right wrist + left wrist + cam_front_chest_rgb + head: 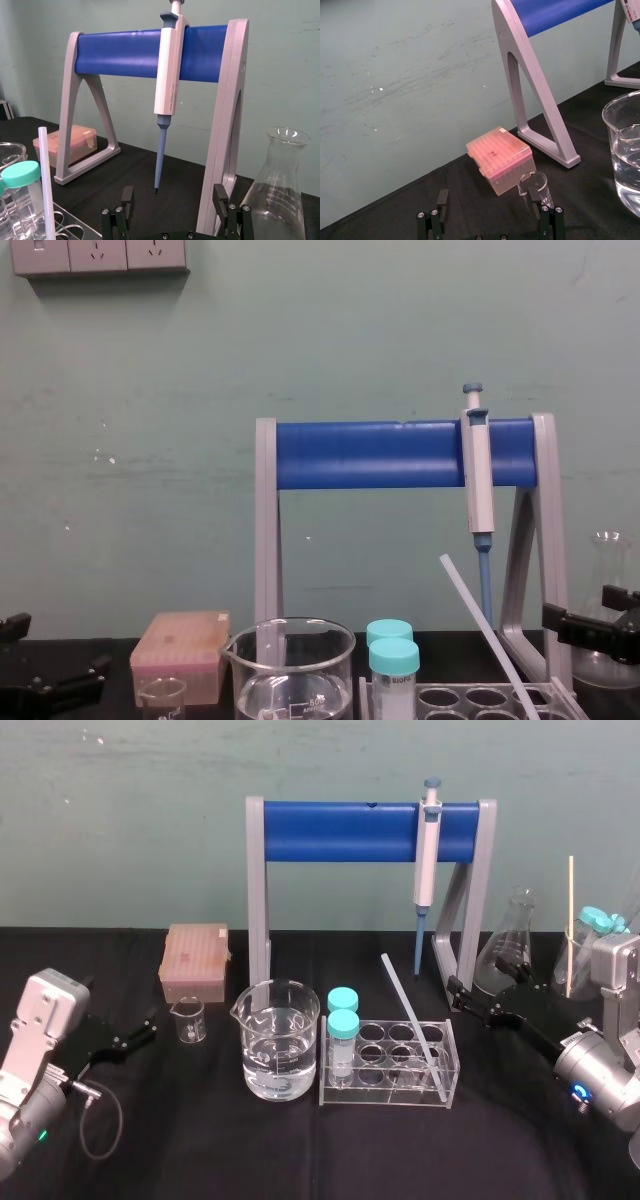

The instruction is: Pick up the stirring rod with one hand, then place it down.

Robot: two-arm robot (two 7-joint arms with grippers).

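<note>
Aslant in the rack (388, 1099), the stirring rod (412, 1020); right gripper (458, 995) beside it, left gripper (150, 1025) at left, fingers of both apart.

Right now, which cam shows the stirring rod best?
Head view: the whole stirring rod shows, leaning in the tube rack, lower end in a right-hand well. Chest view cuts off its lower end; right wrist view catches one stretch of it. Left gripper and right gripper sit open, apart from it.

Left claw (148, 1028) low, fingers spread; right claw (462, 1000) likewise
</note>
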